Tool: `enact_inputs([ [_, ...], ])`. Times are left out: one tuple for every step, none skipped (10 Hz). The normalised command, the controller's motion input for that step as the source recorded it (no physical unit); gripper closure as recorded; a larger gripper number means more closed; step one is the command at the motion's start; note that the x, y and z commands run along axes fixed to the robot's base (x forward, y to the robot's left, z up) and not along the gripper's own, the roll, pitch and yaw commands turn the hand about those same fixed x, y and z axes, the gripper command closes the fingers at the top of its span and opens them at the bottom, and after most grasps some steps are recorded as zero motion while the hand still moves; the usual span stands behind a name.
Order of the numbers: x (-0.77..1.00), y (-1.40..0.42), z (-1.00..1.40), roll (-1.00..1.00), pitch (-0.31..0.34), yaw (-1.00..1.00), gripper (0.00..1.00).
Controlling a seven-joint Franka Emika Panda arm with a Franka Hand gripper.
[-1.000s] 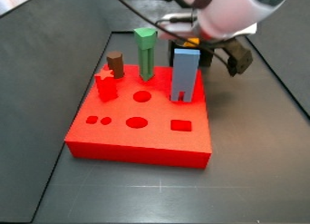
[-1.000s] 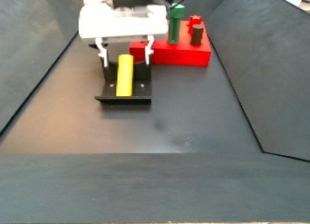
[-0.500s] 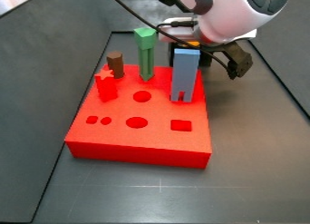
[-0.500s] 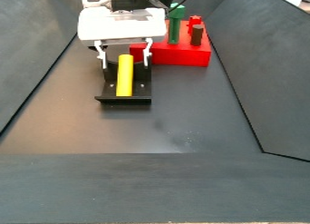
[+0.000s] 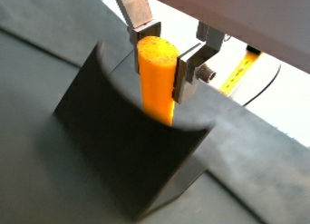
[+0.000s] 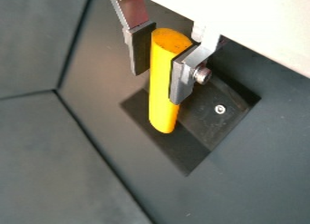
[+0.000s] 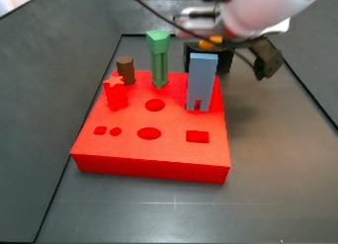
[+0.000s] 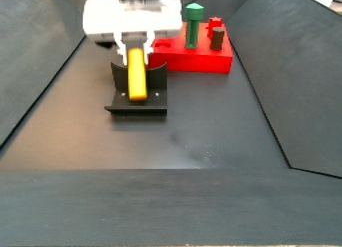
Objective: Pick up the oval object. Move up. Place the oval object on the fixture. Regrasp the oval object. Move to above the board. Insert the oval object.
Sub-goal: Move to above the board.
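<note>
The yellow-orange oval object [image 8: 136, 76] is held lengthwise just above the dark fixture [image 8: 138, 106] on the floor, in front of the red board [image 8: 201, 59]. My gripper [image 8: 134, 53] stands over its far end, with both fingers pressed against its sides. Both wrist views show the oval object [image 5: 158, 82] [image 6: 165, 92] between the pads of my gripper [image 5: 164, 60] [image 6: 161, 69], lifted off the fixture [image 5: 121, 164] [image 6: 216, 128]. In a side view my gripper [image 7: 244, 60] is behind the board [image 7: 172, 149], where the oval object is hidden.
On the board stand a tall green post [image 7: 158, 55], a blue rectangular post [image 7: 201, 82] and a brown cylinder [image 7: 126, 68]. Round, square and oval holes show in its top. Sloping dark walls enclose the floor on both sides.
The fingers, spread wide on either side of the oval object before, have closed onto it. The oval object has been lifted a little; the fixture has not moved.
</note>
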Motion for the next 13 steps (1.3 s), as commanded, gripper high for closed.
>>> enact_inputs([
  [0.1, -0.19, 1.0, 0.11, 0.069, -0.11, 1.0],
  [0.1, -0.18, 1.0, 0.08, 0.1, -0.07, 1.0],
  [0.1, -0.18, 1.0, 0.07, 0.113, -0.05, 1.0],
  [0.09, -0.17, 1.0, 0.05, 0.132, -0.02, 1.0],
  [0.09, -0.16, 1.0, 0.03, 0.156, 0.01, 1.0],
  [0.1, -0.16, 1.0, 0.01, 0.178, 0.05, 1.0],
  [0.1, -0.15, 1.0, 0.0, 0.186, 0.07, 1.0],
  [0.1, -0.14, 1.0, -0.01, 0.19, 0.1, 1.0],
  [0.09, -0.13, 1.0, -0.02, 0.178, 0.12, 1.0],
  [0.06, -0.08, 0.75, -0.03, 0.157, 0.15, 1.0],
  [0.06, -0.06, 0.63, -0.04, 0.141, 0.16, 1.0],
  [0.03, -0.04, 0.39, -0.04, 0.103, 0.17, 1.0],
  [0.02, -0.03, 0.22, -0.04, 0.077, 0.17, 1.0],
])
